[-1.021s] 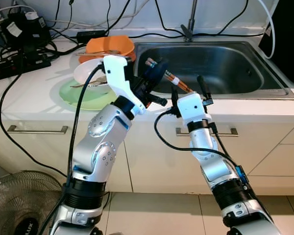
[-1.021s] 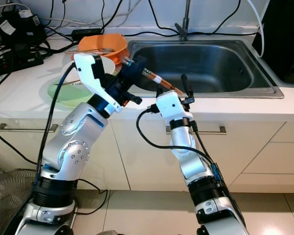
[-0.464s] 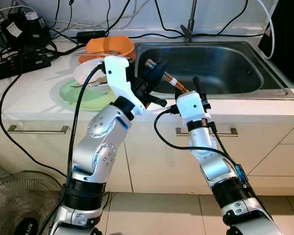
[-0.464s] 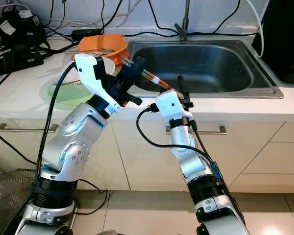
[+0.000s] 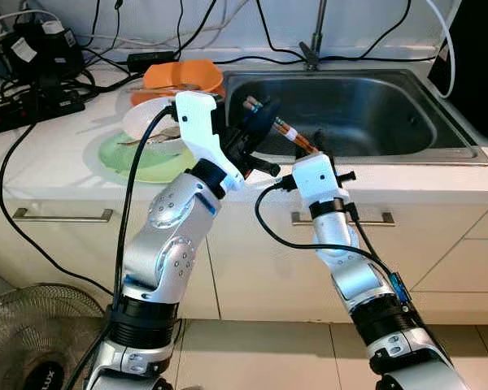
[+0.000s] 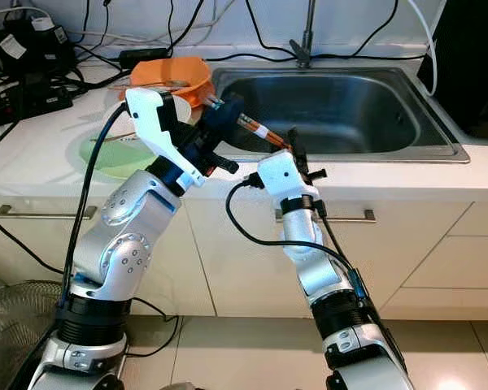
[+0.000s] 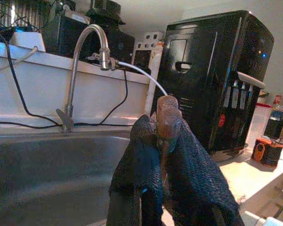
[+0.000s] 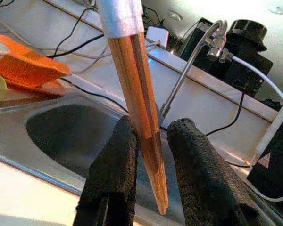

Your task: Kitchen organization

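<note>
On the white worktop (image 5: 57,158) at the left sit a green plate (image 5: 138,158) and an orange bowl (image 5: 183,77). The left end effector (image 5: 256,122) pinches a bundle of wooden chopsticks (image 5: 286,135) over the sink's (image 5: 366,106) near rim. The right end effector (image 8: 148,155), fingers spread, brackets the chopsticks' lower ends.

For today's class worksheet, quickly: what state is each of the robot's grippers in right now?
Left gripper: shut on the chopsticks, above the sink's front edge.
Right gripper: open, fingers either side of the chopsticks' lower end, not yet clamped.
</note>
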### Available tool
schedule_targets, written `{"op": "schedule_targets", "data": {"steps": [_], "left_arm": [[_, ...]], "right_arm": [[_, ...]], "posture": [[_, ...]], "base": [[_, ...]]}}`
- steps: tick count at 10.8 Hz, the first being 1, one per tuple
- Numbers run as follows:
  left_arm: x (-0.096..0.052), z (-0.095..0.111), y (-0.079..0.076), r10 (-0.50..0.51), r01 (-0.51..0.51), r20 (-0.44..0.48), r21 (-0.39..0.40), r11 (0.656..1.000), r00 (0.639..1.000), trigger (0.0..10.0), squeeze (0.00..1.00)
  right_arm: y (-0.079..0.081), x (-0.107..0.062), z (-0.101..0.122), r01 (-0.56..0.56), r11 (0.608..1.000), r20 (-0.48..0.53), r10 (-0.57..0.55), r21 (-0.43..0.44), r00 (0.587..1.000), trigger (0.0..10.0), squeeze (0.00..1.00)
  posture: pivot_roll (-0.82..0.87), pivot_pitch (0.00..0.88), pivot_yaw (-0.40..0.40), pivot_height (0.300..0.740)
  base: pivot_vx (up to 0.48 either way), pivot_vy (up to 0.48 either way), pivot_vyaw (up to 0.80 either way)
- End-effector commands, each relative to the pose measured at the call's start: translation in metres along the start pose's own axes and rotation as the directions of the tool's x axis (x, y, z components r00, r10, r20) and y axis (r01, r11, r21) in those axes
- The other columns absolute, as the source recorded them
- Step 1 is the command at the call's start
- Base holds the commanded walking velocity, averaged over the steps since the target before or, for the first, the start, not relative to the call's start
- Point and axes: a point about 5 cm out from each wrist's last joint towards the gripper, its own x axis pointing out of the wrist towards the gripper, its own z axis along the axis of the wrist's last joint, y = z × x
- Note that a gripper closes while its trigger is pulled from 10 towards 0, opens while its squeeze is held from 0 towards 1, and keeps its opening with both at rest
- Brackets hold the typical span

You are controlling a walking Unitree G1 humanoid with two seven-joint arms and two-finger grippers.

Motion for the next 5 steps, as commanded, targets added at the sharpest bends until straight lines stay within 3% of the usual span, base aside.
{"op": "schedule_targets", "data": {"steps": [1,4,5], "left_arm": [[0.001,0.0044,0.0026,0.022,-0.022,0.006,0.004,1.0,1.0,10.0,0.0],[0.0019,0.0091,0.0053,0.037,-0.036,0.025,-0.02,0.999,0.999,10.0,0.0],[0.0024,0.0091,0.0063,0.048,-0.046,0.033,-0.053,0.998,0.998,10.0,1.0]], "right_arm": [[-0.0025,0.0047,0.0035,0.007,1.0,0.008,-0.007,0.006,1.0,0.0,0.0],[-0.0011,0.0037,0.0013,-0.002,1.0,-0.001,0.002,0.007,1.0,0.0,0.0],[-0.0018,0.0041,0.0012,0.001,1.0,-0.002,-0.001,0.007,1.0,0.0,0.0]], "posture": [[0.09,0.0,0.058,0.74],[0.09,0.0,0.059,0.74],[0.09,0.0,0.059,0.74]], "base": [[0.0,0.0,0.0],[0.0,0.0,0.0],[0.0,0.0,0.0]]}}
